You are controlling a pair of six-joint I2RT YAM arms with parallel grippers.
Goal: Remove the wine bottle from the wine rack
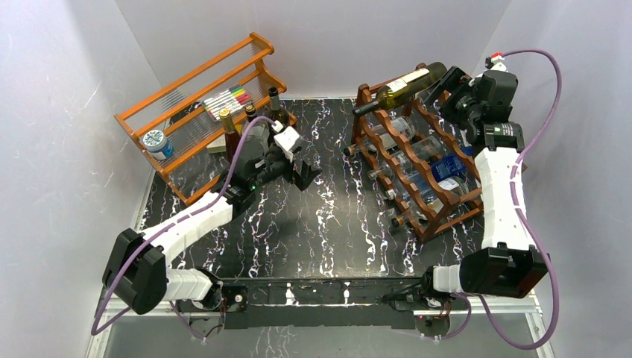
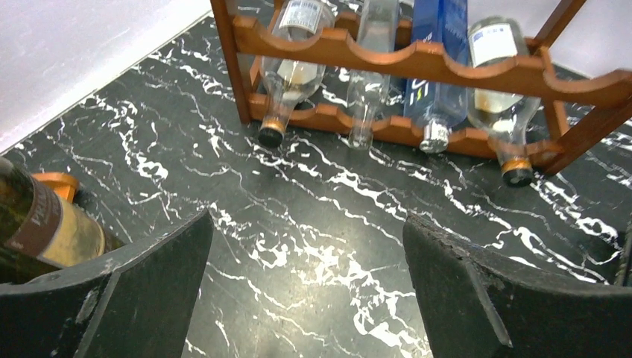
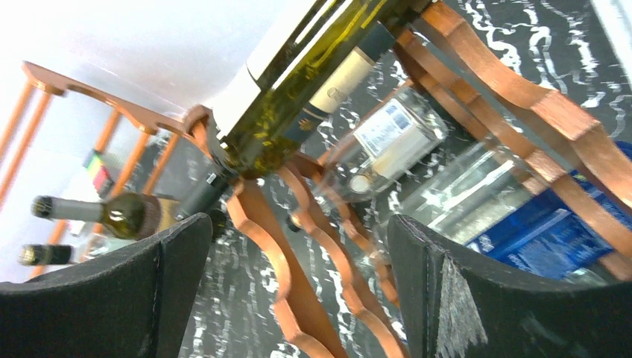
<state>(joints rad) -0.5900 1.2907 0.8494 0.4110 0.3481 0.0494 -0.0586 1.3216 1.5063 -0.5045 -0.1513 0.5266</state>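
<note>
The dark reddish-brown wine rack (image 1: 428, 186) with wavy rails stands at the right of the table. A green wine bottle (image 1: 401, 88) with a white label lies on its top tier, neck toward the left. My right gripper (image 1: 450, 91) is open at the bottle's base end, holding nothing. In the right wrist view the bottle (image 3: 313, 82) lies above and beyond my open right gripper (image 3: 298, 224), over the rack's rails (image 3: 298, 246). My left gripper (image 1: 302, 170) is open and empty over the table's middle; in its wrist view the left gripper (image 2: 308, 224) faces the rack (image 2: 417, 60).
Several clear, blue and labelled bottles fill the rack's lower tiers (image 2: 440, 82). A lighter orange rack (image 1: 194, 97) at the back left holds markers and a blue tub with a white lid. Upright dark bottles (image 1: 276, 108) stand beside it, one close to the left fingers (image 2: 45, 224). White walls enclose the table.
</note>
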